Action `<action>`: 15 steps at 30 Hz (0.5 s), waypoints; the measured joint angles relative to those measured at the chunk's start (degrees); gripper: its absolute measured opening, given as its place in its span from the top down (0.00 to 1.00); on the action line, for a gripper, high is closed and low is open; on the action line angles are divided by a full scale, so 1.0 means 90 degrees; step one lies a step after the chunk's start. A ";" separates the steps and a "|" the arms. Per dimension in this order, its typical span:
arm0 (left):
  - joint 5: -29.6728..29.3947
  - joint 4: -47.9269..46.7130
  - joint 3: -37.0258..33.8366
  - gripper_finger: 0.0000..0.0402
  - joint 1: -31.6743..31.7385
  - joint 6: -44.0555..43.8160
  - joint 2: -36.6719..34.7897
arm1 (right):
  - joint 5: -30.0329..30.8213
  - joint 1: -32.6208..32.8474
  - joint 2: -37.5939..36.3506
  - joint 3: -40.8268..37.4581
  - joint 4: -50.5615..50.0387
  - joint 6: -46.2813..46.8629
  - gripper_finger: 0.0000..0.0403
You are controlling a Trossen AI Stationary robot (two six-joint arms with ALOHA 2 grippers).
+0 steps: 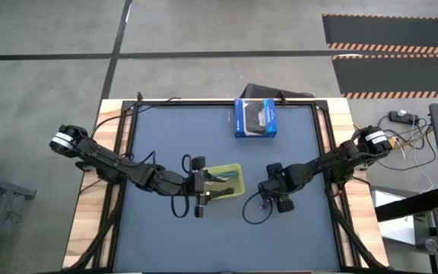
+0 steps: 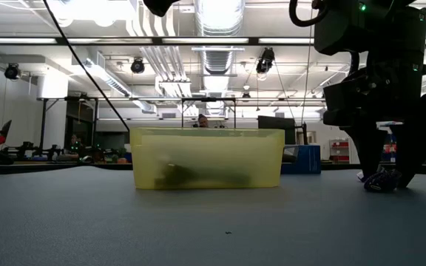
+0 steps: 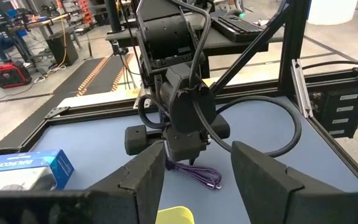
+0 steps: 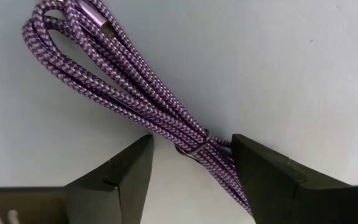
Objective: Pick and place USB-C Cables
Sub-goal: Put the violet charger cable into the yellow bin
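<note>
A purple braided USB-C cable lies bundled on the blue-grey mat, bound by a tie near its middle. My right gripper points down over it, open, with one finger on each side of the tied part. The low view shows the same cable on the mat between those fingers. A translucent yellow bin stands at the table's middle with dark cables lying in it. My left gripper hovers nearly level at the bin's left side, open with nothing between its fingers.
A blue-and-black retail box lies near the far edge of the mat. A black arm wire loops onto the mat beside my right gripper. Bare mat spreads toward the near edge. Dark frame rails border the mat.
</note>
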 joint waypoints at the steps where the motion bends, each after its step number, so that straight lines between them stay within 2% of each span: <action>1: 0.0000 0.0019 -0.0002 0.58 0.0000 0.0002 0.0000 | -0.0016 -0.0007 0.0000 0.0000 0.0002 0.0014 0.51; 15: 0.0005 0.0140 -0.0006 0.58 0.0000 -0.0044 0.0000 | -0.0072 -0.0047 0.0064 -0.0002 0.0153 0.0138 0.82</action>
